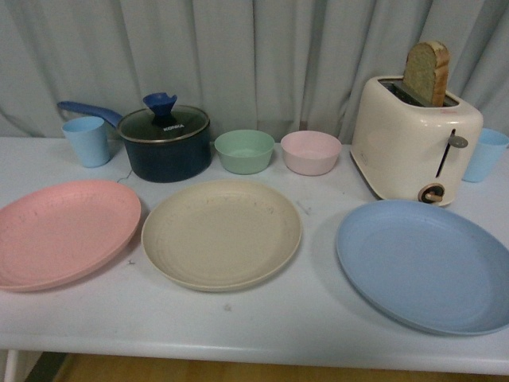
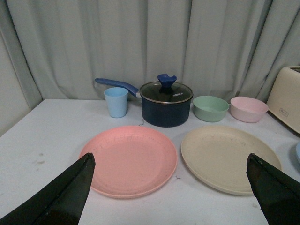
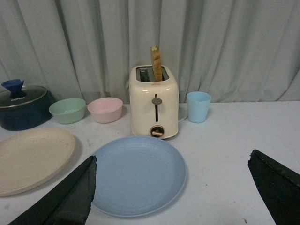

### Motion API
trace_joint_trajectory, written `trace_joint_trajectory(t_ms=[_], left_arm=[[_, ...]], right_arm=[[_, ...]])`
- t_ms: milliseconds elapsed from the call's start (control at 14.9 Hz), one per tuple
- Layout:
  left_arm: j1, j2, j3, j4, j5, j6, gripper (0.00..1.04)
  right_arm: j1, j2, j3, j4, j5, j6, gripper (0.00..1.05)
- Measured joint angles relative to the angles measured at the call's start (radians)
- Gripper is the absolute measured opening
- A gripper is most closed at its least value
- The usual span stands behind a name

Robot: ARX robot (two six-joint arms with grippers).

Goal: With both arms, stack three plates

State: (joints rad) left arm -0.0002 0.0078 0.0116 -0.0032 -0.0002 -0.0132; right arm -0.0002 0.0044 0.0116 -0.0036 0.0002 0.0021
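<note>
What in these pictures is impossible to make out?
- Front view: pink plate and blue plate rims run off the picture's edges.
- Front view: the right blue cup is half hidden behind the toaster.
- All views: the pot contents, under its lid.
- Wrist views: only the left fingers and right fingers tips show; arms are out of frame.

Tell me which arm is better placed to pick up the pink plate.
Probably the left. The open left hand faces the pink plate, which lies leftmost in the front view. The open right hand faces the blue plate at the opposite end.
</note>
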Motion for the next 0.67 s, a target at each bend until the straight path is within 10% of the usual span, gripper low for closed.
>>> trace_joint_trajectory(t_ms=[671], left_arm=[[0.0,0.0,0.0,0.0,0.0,0.0,0.98]], right_arm=[[0.0,0.0,0.0,0.0,0.0,0.0,0.98]])
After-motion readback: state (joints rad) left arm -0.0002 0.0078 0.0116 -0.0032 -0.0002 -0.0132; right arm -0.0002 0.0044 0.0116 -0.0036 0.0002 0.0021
